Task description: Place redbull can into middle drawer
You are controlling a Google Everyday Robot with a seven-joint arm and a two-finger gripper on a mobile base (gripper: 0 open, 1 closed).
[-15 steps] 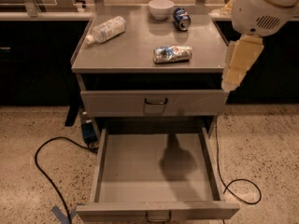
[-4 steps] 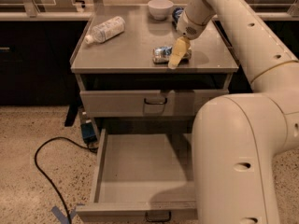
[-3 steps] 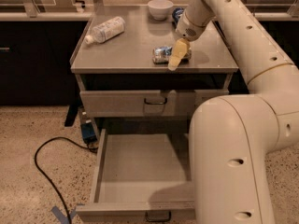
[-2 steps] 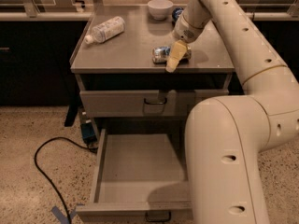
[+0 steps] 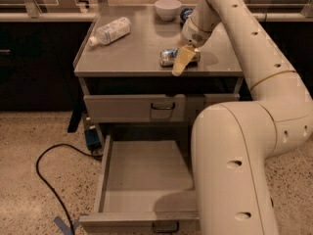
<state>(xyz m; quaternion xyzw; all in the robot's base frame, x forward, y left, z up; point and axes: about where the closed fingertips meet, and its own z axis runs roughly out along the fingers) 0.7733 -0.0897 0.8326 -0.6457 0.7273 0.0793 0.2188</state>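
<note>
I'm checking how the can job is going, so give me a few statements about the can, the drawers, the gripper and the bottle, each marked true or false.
1. The can lies on its side on the cabinet top. True.
2. The middle drawer is shut. False: it is pulled open, and the can is not in it.
3. The gripper is down at the can. True.
4. The bottle stands upright. False: it lies on its side at the top's left.
5. A bowl sits at the back of the top. True.
</note>
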